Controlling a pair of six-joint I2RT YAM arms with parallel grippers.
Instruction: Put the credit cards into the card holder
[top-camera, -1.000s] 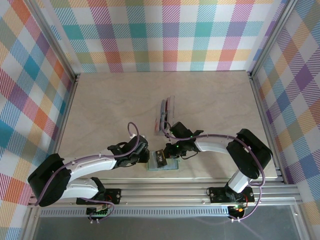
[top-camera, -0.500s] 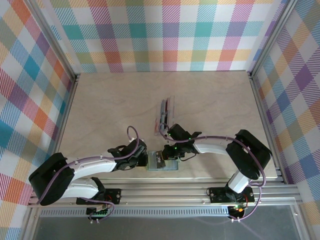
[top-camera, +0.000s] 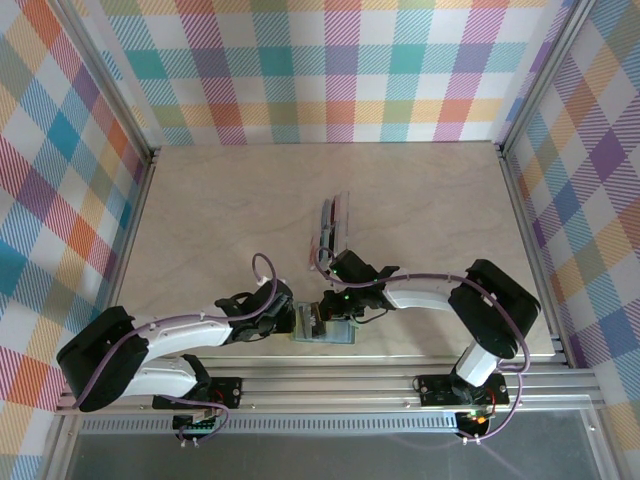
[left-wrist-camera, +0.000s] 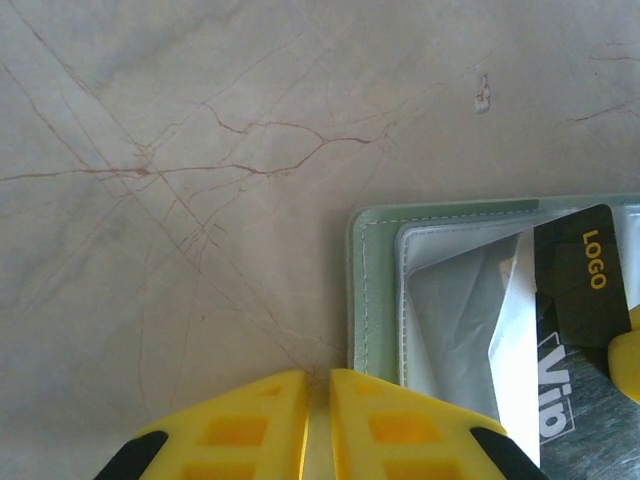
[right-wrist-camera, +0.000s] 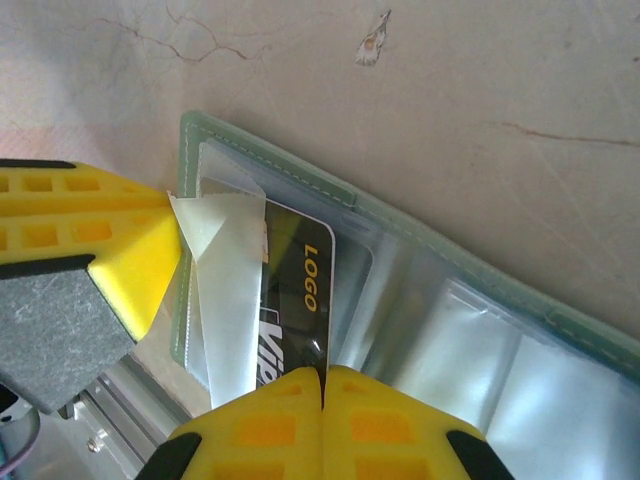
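The black card lies partly under a clear pocket of the open card holder, its long axis running front to back, with the right gripper's closed fingertips at its right edge. The holder lies lengthwise along the near edge of the table. At its left end the left gripper has its fingers a slit apart; we cannot tell whether they grip anything.

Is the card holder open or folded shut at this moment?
Open: the card holder lies spread flat, clear inner sleeves exposed, a black card partly under one.
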